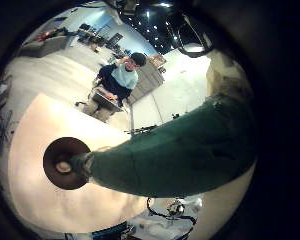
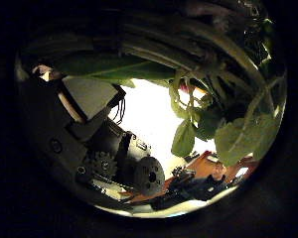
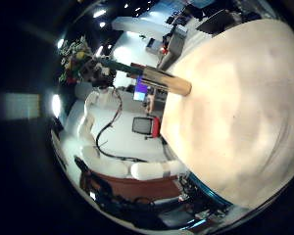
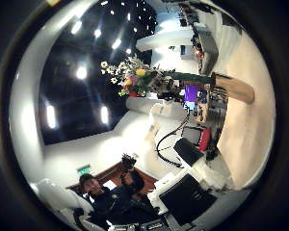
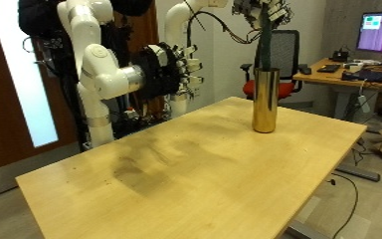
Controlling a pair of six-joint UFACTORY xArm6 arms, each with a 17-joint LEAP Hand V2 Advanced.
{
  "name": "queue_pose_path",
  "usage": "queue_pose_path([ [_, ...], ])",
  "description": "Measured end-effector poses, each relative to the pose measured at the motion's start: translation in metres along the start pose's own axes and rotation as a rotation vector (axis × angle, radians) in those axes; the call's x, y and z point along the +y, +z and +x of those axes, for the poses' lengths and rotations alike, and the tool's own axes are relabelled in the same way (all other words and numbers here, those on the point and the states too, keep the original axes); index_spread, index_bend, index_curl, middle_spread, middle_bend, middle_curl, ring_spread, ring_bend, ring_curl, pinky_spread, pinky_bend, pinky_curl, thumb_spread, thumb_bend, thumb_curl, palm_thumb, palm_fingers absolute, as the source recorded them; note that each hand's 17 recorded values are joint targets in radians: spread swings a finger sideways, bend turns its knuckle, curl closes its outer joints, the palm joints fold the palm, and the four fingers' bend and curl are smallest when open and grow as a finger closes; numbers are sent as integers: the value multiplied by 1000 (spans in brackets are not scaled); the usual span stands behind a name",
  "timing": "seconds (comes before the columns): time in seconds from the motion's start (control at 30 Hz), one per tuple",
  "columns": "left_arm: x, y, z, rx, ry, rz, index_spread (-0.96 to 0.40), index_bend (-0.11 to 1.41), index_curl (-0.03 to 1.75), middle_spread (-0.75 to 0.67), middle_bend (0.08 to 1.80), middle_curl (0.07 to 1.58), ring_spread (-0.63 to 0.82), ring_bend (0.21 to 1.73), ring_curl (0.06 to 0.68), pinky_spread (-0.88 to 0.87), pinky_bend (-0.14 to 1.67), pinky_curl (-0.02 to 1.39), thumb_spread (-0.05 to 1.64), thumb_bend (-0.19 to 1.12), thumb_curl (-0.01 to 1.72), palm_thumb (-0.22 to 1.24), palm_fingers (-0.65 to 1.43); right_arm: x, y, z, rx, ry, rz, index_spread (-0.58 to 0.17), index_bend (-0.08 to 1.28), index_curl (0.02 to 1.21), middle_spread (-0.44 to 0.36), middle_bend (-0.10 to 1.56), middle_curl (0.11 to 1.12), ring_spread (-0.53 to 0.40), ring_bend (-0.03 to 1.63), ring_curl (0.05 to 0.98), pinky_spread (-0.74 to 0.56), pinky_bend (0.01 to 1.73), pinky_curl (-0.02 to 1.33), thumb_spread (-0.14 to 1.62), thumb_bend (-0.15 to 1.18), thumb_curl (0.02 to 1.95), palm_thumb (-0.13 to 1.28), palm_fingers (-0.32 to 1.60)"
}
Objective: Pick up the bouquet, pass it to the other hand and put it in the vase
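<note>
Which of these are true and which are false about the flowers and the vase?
1. The vase stands upright on the table. True.
2. The right hand is holding the bouquet. False: the left hand holds it.
3. The bouquet is lying flat on the table. False: it is held up over the vase.
4. The right hand is away from the vase. True.

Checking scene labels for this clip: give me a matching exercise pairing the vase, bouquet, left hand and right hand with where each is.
1 vase
2 bouquet
3 left hand
4 right hand

A curled round the stems
B standing on the table
C beyond the table's edge, apart from the vase
D wrapped stem end at the vase's mouth

Pairs: 1-B, 2-D, 3-A, 4-C
</note>
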State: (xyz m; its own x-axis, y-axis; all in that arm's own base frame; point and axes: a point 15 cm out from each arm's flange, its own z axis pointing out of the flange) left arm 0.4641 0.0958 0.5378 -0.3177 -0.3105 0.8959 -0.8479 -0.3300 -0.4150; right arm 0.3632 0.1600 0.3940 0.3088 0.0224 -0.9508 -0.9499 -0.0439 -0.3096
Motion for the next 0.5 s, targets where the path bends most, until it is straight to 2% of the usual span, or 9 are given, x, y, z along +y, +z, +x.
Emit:
queue_pose_path([
  [0.17, 5, -4, -25, 15, -9, 20, -684, 1074, -12, -564, 1008, 1091, -441, 1327, 556, -662, 1079, 589, 234, -62, 858, 951, 914, -1, -2, 1, 0, 0, 6, -310, 187, 317, 88, 174, 274, 139, 269, 257, 243, 301, 316, 953, -22, 542, 887, 83],
  [0.23, 8, -11, -37, 5, -22, 47, -616, 1019, -13, -547, 983, 1062, -468, 1220, 532, -676, 1072, 583, 318, -66, 824, 866, 757, 0, -1, 0, 0, -1, 3, -306, 189, 322, 88, 173, 272, 134, 264, 257, 243, 292, 315, 953, -22, 543, 887, 91],
  [0.27, 11, -13, -42, -2, -33, 48, -565, 976, -15, -539, 945, 1043, -472, 1160, 511, -673, 1051, 575, 406, -92, 797, 791, 608, 0, 0, 0, 0, -2, 0, -307, 191, 325, 88, 171, 270, 132, 261, 257, 243, 291, 315, 953, -23, 543, 887, 94],
  [0.3, 16, -14, -46, -14, -40, 35, -523, 957, -9, -530, 946, 1037, -463, 1138, 515, -666, 1052, 583, 477, -78, 776, 759, 574, 0, 1, 0, -1, -2, -2, -304, 193, 328, 88, 171, 269, 131, 256, 257, 243, 287, 314, 953, -23, 543, 887, 98],
  [0.33, 22, -14, -52, -29, -50, 18, -350, 909, 8, -472, 841, 998, -361, 1057, 497, -540, 877, 553, 661, -96, 703, 607, 196, 0, 1, -1, -1, -3, -3, -303, 194, 330, 88, 169, 267, 130, 254, 256, 243, 283, 313, 953, -23, 544, 887, 102],
  [0.37, 28, -16, -58, -50, -58, 1, -47, 686, 14, -69, 396, 835, 59, 882, 407, 2, 657, 472, 762, -103, 574, 396, -377, 0, 2, -2, -1, -5, -6, -303, 196, 336, 88, 168, 264, 129, 247, 255, 243, 278, 313, 953, -23, 544, 887, 110],
  [0.43, 37, -26, -67, -102, -47, -11, 62, 439, 10, 252, 168, 664, 319, 726, 311, 331, 539, 374, 784, -73, 491, 280, -345, 2, 5, -3, -3, -7, -14, -303, 193, 339, 88, 168, 261, 129, 242, 255, 242, 275, 313, 953, -23, 544, 886, 112],
  [0.47, 37, -34, -68, -114, -41, 8, 67, 412, 11, 287, 149, 642, 350, 701, 300, 369, 528, 366, 783, -67, 484, 275, -347, 2, 6, -3, -2, -7, -18, -303, 191, 340, 88, 167, 259, 128, 243, 256, 244, 276, 314, 953, -23, 545, 886, 114],
  [0.5, 38, -45, -70, -126, -40, 38, 90, 323, 22, 395, 115, 563, 431, 634, 269, 470, 478, 336, 781, -58, 454, 247, -309, 2, 6, -3, -3, -8, -17, -302, 192, 341, 88, 168, 259, 128, 241, 256, 245, 273, 314, 953, -23, 545, 886, 116],
])
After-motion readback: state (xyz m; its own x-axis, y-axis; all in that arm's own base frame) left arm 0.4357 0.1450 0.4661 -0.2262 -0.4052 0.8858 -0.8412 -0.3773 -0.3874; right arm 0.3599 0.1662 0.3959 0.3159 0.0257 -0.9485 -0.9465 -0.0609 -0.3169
